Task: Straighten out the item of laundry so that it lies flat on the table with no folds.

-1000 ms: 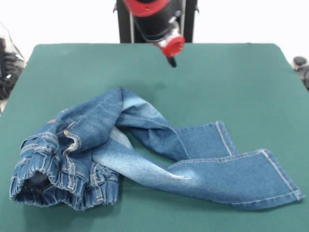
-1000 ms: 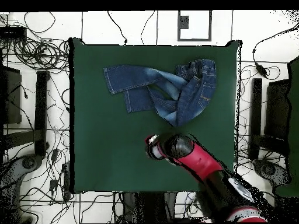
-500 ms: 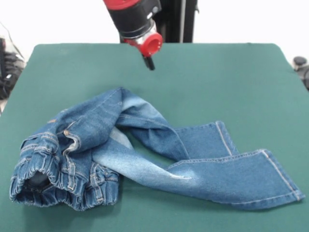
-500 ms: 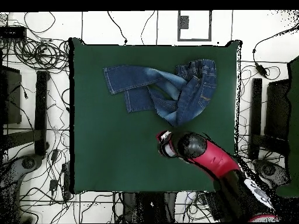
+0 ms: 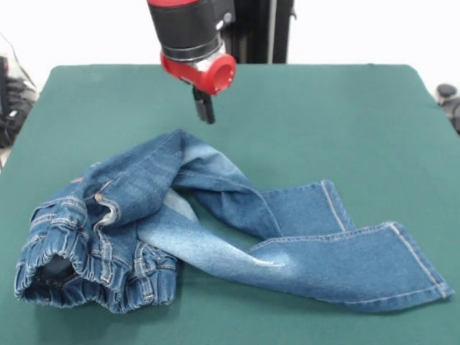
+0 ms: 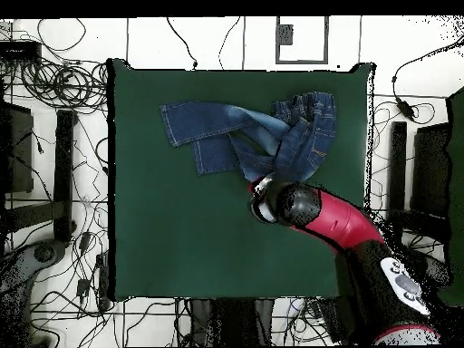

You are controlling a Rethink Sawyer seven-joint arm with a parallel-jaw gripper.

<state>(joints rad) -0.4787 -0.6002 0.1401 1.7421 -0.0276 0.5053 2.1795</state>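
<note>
We see the jeans point(image 5: 208, 226) lying crumpled on the green table point(image 5: 345, 115), not flat. Taking the jeans as our landmark, in the front view the bunched elastic waistband point(image 5: 65, 277) is their lower left end, and the two legs run out to the right, one crossing over the other with a twist in the middle. A fold of denim rises at the upper edge of the jeans. The gripper point(image 5: 204, 108) hangs just above this upper edge, on the end of the red and black arm point(image 5: 188, 32), apart from the cloth. Its dark tip looks narrow, and the pincer is closed. It holds nothing.
</note>
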